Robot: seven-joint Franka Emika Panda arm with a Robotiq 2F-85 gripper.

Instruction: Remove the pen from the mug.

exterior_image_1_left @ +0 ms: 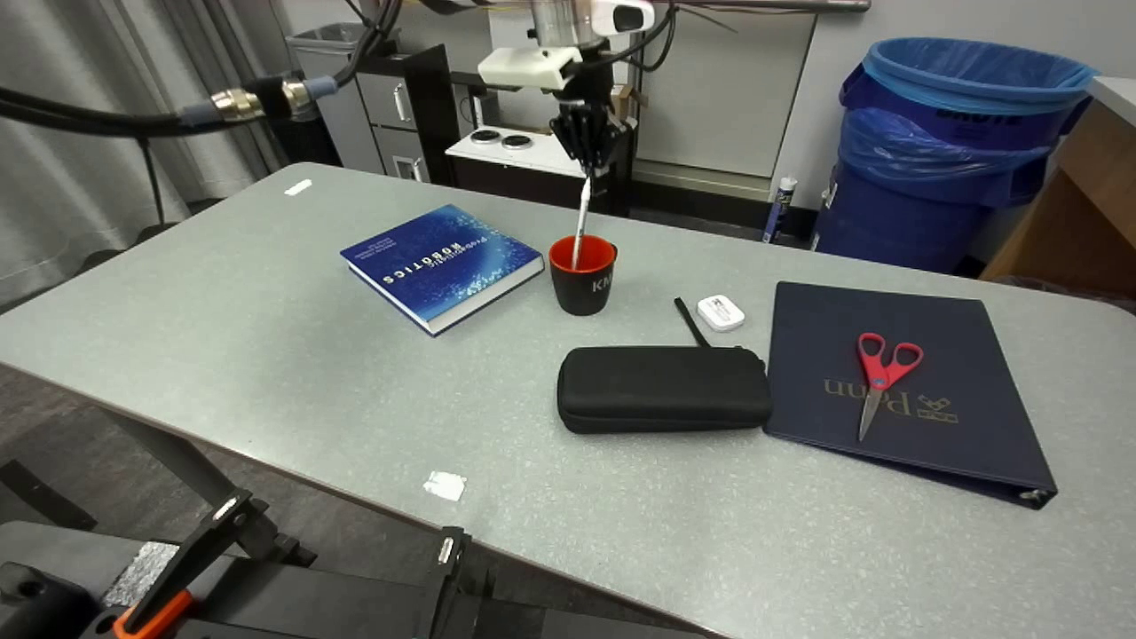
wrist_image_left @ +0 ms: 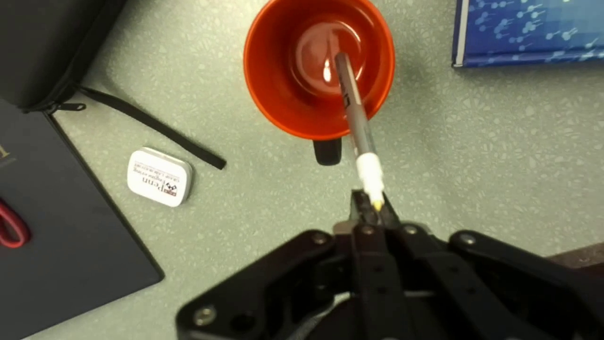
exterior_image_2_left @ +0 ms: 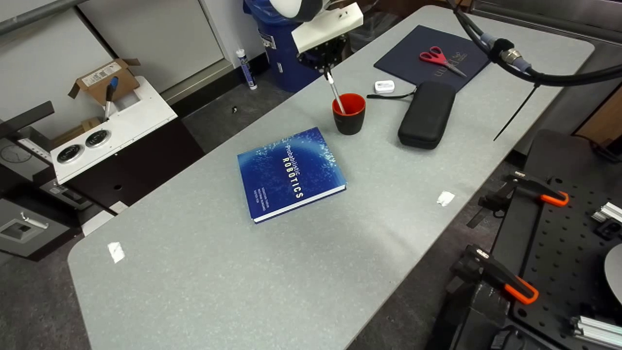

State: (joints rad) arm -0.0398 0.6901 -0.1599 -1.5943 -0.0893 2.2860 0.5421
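Note:
The mug (exterior_image_1_left: pixel 581 295) is black outside and red inside. It stands upright on the table in both exterior views (exterior_image_2_left: pixel 349 125), and its red inside (wrist_image_left: pixel 269 80) fills the top middle of the wrist view. The pen (exterior_image_1_left: pixel 582 217) is thin, with a grey barrel and a white upper end with a yellow tip. It is tilted, with its lower end inside the mug in the wrist view (wrist_image_left: pixel 357 118) and both exterior views (exterior_image_2_left: pixel 335 92). My gripper (wrist_image_left: pixel 374 200) is shut on the pen's white upper end, above the mug (exterior_image_1_left: pixel 591 169) (exterior_image_2_left: pixel 328 72). I cannot tell whether the pen touches the mug's bottom.
A blue book (exterior_image_1_left: pixel 444 262) lies beside the mug. On the other side are a black zip case (exterior_image_1_left: pixel 664 389) with a strap, a small white box (exterior_image_1_left: pixel 721 313) and a dark binder (exterior_image_1_left: pixel 967 373) with red-handled scissors (exterior_image_1_left: pixel 879 377) on it. The table's edge runs close behind the mug.

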